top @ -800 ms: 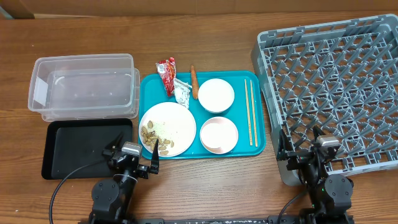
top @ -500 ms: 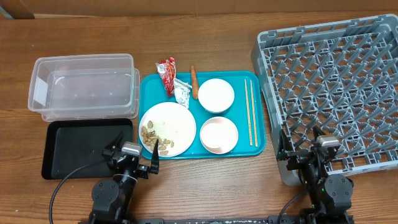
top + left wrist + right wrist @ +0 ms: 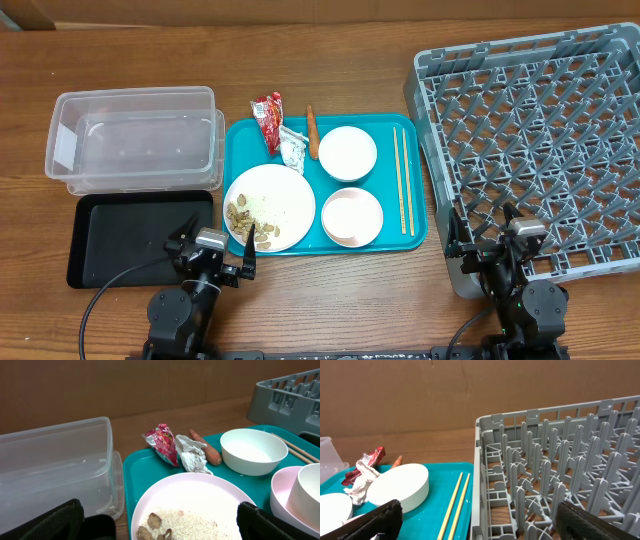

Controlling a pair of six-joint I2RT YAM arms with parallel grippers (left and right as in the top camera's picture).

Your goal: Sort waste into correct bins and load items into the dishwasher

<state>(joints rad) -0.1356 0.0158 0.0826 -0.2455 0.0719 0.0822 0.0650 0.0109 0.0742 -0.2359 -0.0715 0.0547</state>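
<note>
my bench (image 3: 330, 300) is brown wood, its darker grain streaking side to side. past its far edge stands a plain brown backdrop (image 3: 150, 385), flat and matte like cardboard. the light is even, with soft shadows.

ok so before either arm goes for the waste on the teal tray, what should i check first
1. left gripper open and empty: ok
2. right gripper open and empty: ok
3. clear tub empty: ok
4. black tray bare: ok
5. dish rack unloaded: ok
6. red wrapper free of its neighbours: not ok, the crumpled wrapper lies against it
</note>
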